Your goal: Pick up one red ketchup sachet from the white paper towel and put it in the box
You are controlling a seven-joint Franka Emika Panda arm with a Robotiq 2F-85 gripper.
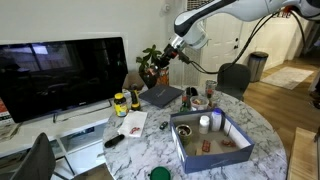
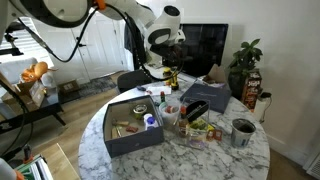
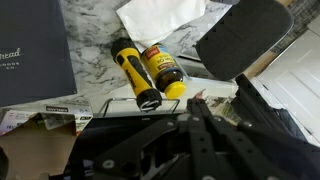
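Observation:
The white paper towel lies on the marble table left of the box, with small red ketchup sachets on it; its white edge shows at the top of the wrist view. The box, grey-blue walled, sits in the table's middle and also shows in the exterior view from the opposite side. My gripper hangs high above the table's far side, behind the towel. In the wrist view its fingers are pressed together, with a thin red sliver, apparently a sachet, at their tips.
A yellow-and-black flashlight and a yellow-labelled bottle stand beside the towel. A dark grey slab lies beneath the gripper. A dark chair, a potted plant and a TV ring the table. A mug and cups stand near the box.

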